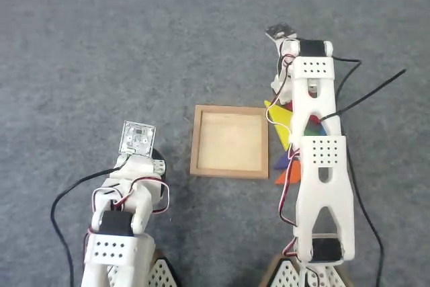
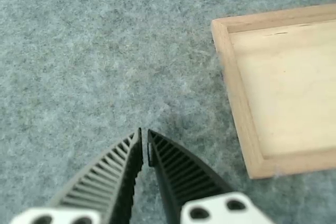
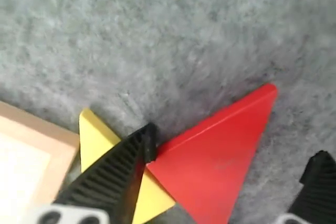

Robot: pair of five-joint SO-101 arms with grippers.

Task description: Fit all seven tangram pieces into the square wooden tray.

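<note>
Closest in, the left pincer [image 2: 143,136] is pointing down at the grey felt-covered table [image 1: 94,58]. Its jaws are pressing almost together and gripping nothing, and it is parked just beside the square wooden tray [image 1: 196,140]. The tray is lying flat between the two arms and showing bare wood inside. Not one piece is seated, so by my reading the job is sitting at its very first pick. Just past the tray's other side, the pieces are bunching together under the right arm. An orange piece [image 1: 285,174] and a purple piece [image 1: 280,160] are lying nearest, then the yellow triangle [image 1: 282,122] just beside the tray's rim. Farthest out, the right pincer [image 3: 233,156] is spreading wide across the red triangle [image 3: 215,166]. One finger [image 3: 121,166] is resting at the seam where red meets yellow, the other is standing off beyond the red piece's opposite edge, and nothing is gripped yet. The next move, I'd say, is calling for a clean close on the red triangle alone, without dragging the yellow one along. After that comes a lift and a carry over the rim into a corner. As for writing, no brand, label or print is reading clearly on the tray or the pieces.
</note>
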